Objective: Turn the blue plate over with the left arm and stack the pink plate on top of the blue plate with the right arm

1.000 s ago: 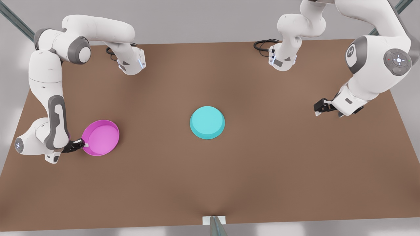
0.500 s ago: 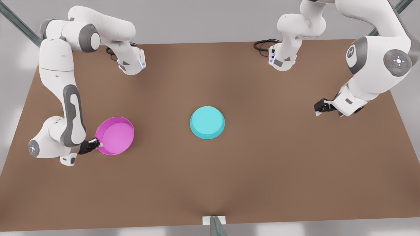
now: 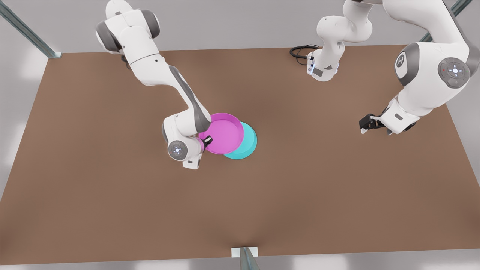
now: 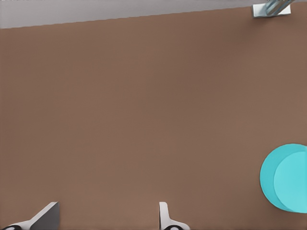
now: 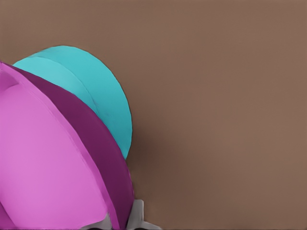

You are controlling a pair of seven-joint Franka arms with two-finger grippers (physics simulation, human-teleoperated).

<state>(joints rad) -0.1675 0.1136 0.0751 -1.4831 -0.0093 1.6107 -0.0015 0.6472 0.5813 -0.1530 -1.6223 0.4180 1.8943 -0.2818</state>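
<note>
The blue plate (image 3: 248, 145) lies at the table's middle with its flat plain face up. The pink plate (image 3: 223, 133) hangs above it, hollow side up, covering the blue plate's part toward the front view's left. My right gripper (image 3: 207, 141) is shut on the pink plate's rim on that same side. The right wrist view shows the pink plate (image 5: 43, 167) close up, with the blue plate (image 5: 100, 96) beyond it and my right gripper (image 5: 120, 221) clamped on the rim. My left gripper (image 3: 363, 125) waits open at the front view's right, far from both plates. In its wrist view the left gripper (image 4: 105, 218) holds nothing and the blue plate (image 4: 285, 177) lies off to one side.
The brown table (image 3: 112, 206) bears only the plates. A black cable (image 3: 300, 50) coils at the back near an arm base. A small white bracket (image 3: 244, 252) sits at the front edge. Both arm bases stand along the back edge.
My right arm has carried the pink plate from the front view's left to the middle, so it now overlaps the blue plate. The left arm and the blue plate have not moved.
</note>
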